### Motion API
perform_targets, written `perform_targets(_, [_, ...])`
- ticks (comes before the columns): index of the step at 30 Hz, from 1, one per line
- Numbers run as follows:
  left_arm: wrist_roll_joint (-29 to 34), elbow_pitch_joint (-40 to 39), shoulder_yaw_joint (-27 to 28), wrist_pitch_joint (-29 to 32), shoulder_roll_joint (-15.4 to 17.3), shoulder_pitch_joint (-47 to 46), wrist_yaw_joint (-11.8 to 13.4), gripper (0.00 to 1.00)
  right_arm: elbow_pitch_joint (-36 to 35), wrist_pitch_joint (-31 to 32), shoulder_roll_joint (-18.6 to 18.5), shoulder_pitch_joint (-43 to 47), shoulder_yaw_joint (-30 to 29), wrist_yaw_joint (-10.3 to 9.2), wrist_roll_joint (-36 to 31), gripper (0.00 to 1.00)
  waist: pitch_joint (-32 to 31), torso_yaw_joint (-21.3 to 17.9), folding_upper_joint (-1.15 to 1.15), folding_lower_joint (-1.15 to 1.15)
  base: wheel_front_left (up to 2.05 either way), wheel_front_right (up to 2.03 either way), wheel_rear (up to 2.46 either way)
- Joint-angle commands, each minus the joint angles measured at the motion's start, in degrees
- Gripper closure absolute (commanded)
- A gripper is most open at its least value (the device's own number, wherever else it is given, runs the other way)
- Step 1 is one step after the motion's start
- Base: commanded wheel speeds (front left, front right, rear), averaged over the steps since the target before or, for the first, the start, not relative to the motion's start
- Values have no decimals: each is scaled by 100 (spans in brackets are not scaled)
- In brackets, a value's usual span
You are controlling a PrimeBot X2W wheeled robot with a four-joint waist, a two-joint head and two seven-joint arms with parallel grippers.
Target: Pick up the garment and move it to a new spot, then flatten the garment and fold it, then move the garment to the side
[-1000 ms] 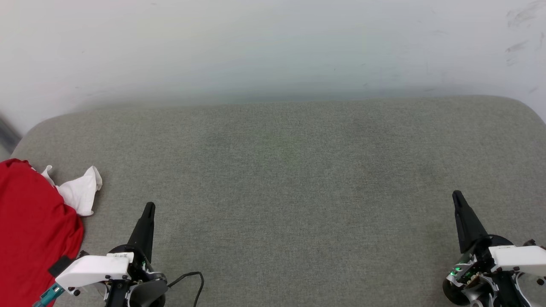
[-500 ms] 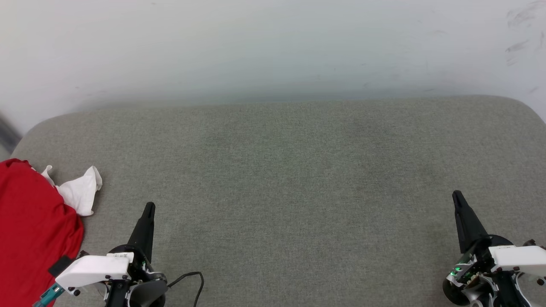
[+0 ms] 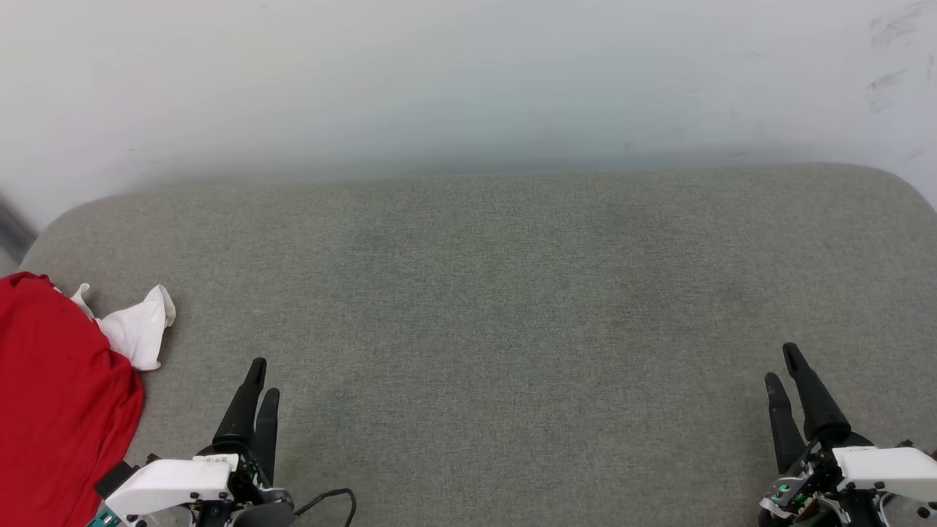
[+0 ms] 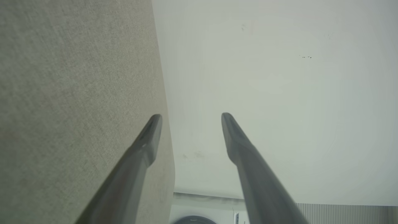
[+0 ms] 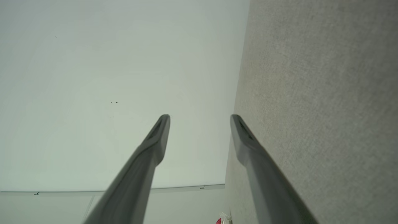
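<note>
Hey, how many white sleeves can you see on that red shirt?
1. A crumpled white sleeve sticks out of the red garment at the grey surface's left edge. The other may be hidden or out of frame.

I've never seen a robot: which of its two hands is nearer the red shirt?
The left hand, at the head view's lower left: the red jersey T-shirt lies just beside it, while the right hand sits far across.

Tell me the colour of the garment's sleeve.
White sleeve on a red garment; clearest in the head view.
</note>
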Motion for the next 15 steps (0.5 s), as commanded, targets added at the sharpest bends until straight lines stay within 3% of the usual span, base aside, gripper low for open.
perform_targets(1, [-57, -180, -63, -58, 14, -119, -3, 0, -164, -66, -2, -85, 29, 8, -18, 0, 2, 0, 0, 0, 0, 0, 0])
perform_targets(9, [-6, -472, -235, -235, 16, -108, -3, 0, -385, -263, -11, -18, 96, 9, -105, 0, 2, 2, 0, 0, 0, 0, 0])
perform_targets(15, [422, -668, -451, -455, 117, -91, -3, 0, -576, -424, -112, 27, 170, 9, -471, 0, -4, 7, 0, 0, 0, 0, 0])
